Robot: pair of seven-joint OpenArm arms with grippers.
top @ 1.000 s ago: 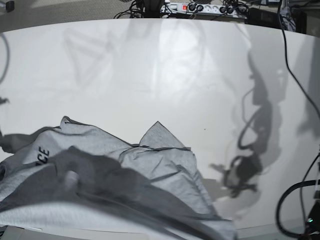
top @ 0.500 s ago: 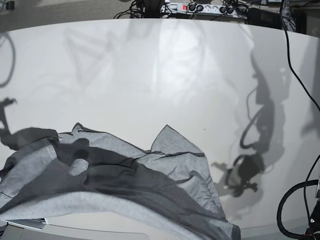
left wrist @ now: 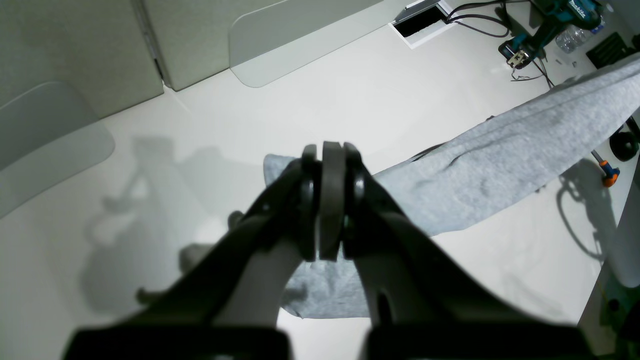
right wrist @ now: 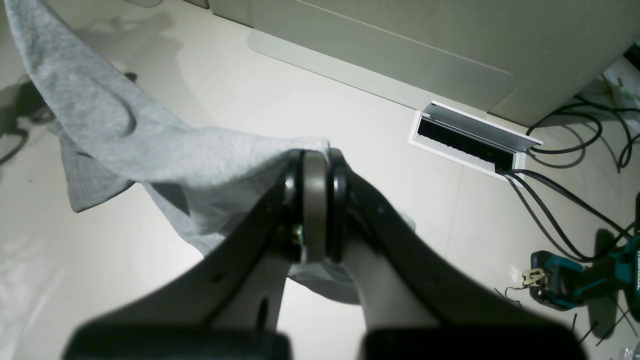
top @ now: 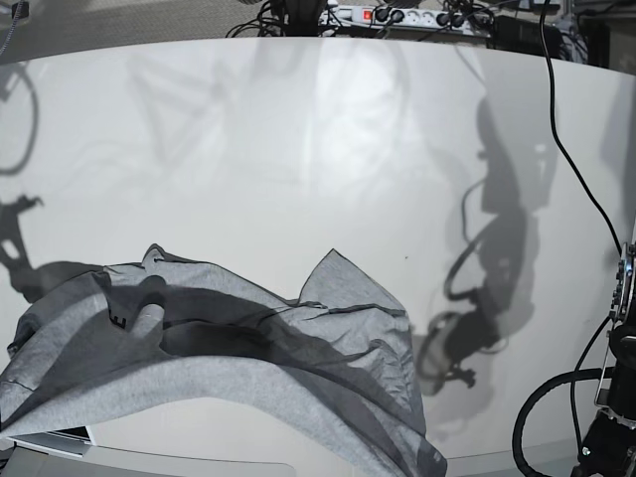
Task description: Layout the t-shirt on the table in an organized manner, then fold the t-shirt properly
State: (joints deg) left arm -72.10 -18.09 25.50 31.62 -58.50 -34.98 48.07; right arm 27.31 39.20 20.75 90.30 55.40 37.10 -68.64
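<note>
Gripping hard, the right gripper (right wrist: 316, 210) has its jaws pinched tight on an edge of the t-shirt (top: 229, 378), grey cloth streaming away from it. The left gripper (left wrist: 331, 200) is clamped too, jaws pressed together, cloth bunched just behind and below them, though its hold is hidden. On the table (top: 298, 149), the t-shirt lies crumpled at the near edge, one band lifted, a pointed corner aimed toward the far power strip (top: 397, 15).

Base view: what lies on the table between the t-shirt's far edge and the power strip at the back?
Nothing solid. Between the t-shirt and the power strip, the table is bare, crossed only by arm and cable shadows.
</note>
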